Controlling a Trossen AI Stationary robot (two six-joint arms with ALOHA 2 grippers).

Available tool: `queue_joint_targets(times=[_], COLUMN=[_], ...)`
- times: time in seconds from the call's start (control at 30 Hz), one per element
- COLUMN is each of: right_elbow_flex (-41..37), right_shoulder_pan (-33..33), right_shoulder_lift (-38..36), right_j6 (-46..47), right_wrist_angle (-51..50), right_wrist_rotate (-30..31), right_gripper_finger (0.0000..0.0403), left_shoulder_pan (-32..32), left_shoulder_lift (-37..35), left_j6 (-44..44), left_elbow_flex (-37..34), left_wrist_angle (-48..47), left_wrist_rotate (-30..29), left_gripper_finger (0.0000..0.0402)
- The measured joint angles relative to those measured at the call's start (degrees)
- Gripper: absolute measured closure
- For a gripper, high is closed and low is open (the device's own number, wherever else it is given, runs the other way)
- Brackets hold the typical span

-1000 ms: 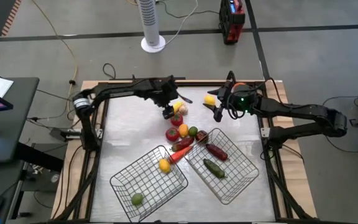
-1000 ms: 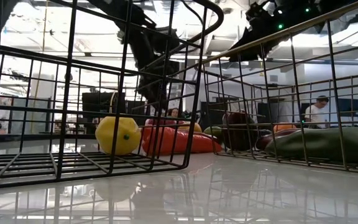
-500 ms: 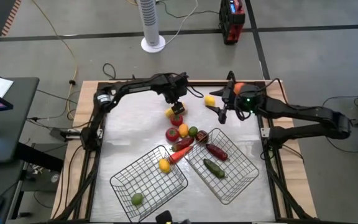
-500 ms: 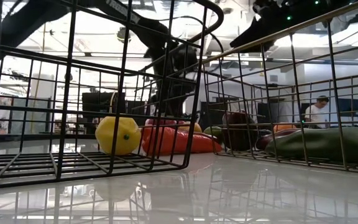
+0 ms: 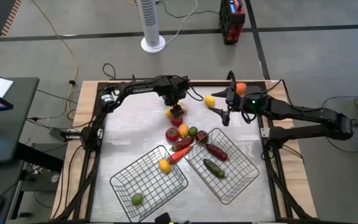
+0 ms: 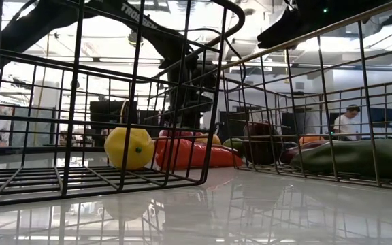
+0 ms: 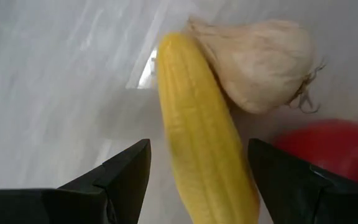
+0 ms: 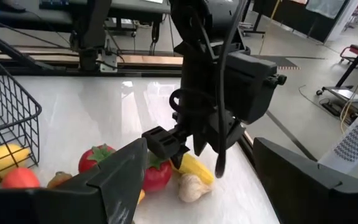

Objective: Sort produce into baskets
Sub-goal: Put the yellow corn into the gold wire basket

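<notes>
Surface [image 5: 129, 137] first: pale and glossy, carrying two wire baskets side by side at its near end. The left basket [image 5: 149, 182] holds a yellow lemon [image 5: 164, 165] and a green lime [image 5: 137, 199]; the right basket [image 5: 224, 164] holds a green cucumber [image 5: 214, 167] and a dark red piece. Between the basket mouths lies a loose heap of produce, a tomato [image 5: 173, 134] among it.

Farther back, the left claw [image 7: 197, 180] hangs low over a corn cob [image 7: 204, 130], its fingers spread to either side and not yet touching it. The cob lies flat against a garlic bulb [image 7: 260, 62], with a red piece [image 7: 331, 149] just beside its other end. The right claw [image 5: 224, 112] waits near the far right of the surface, fingers spread and empty, a yellow piece [image 5: 210, 99] nearby.

The cob looks like light, stiff moulded plastic, smooth enough to slip. Gripping across its middle, square to its length, seems safest. The garlic pressed against one flank stands in the way: a finger coming down there may nudge it or pinch both together.
</notes>
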Motion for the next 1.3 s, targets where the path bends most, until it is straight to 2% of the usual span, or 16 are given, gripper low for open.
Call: queue_joint_targets(times=[0.27,0.53,0.6,0.7,0.9,1.07,1.2,1.3], right_elbow_flex=[0.0,0.0,0.0,0.0,0.0,0.0,0.0,0.0], right_shoulder_pan=[0.7,0.6,0.6,0.6,0.6,0.5,0.1,-0.1], right_shoulder_lift=[0.4,0.4,0.4,0.4,0.4,0.4,0.4,0.5], right_j6=[0.0,0.5,0.5,0.5,0.4,0.0,-0.6,-0.9], right_wrist_angle=[-0.2,-0.3,-0.3,-0.3,-0.4,-0.4,-0.4,-0.4], right_wrist_rotate=[0.0,0.0,0.0,0.1,0.1,0.1,0.2,0.3], right_gripper_finger=[0.0084,0.0084,0.0084,0.0084,0.0084,0.0084,0.0084,0.0084], left_shoulder_pan=[-0.7,-1.5,-1.9,-2.4,-3.3,-5.7,-9.8,-14.1], left_shoulder_lift=[0.0,0.0,0.0,0.0,-0.7,-4.9,-10.3,-16.2], left_j6=[1.0,3.3,4.3,6.3,7.7,6.2,3.4,1.1], left_elbow_flex=[-2.2,-2.9,-2.8,-1.2,6.9,11.2,10.1,7.0], left_wrist_angle=[-1.3,-1.2,-1.5,-4.8,-12.8,-18.2,-20.4,-20.2], left_wrist_rotate=[-1.9,-3.1,-3.6,-5.8,-12.3,-13.3,-14.0,-12.4], left_gripper_finger=[0.0163,0.024,0.0249,0.0249,0.0249,0.0249,0.0246,0.0248])
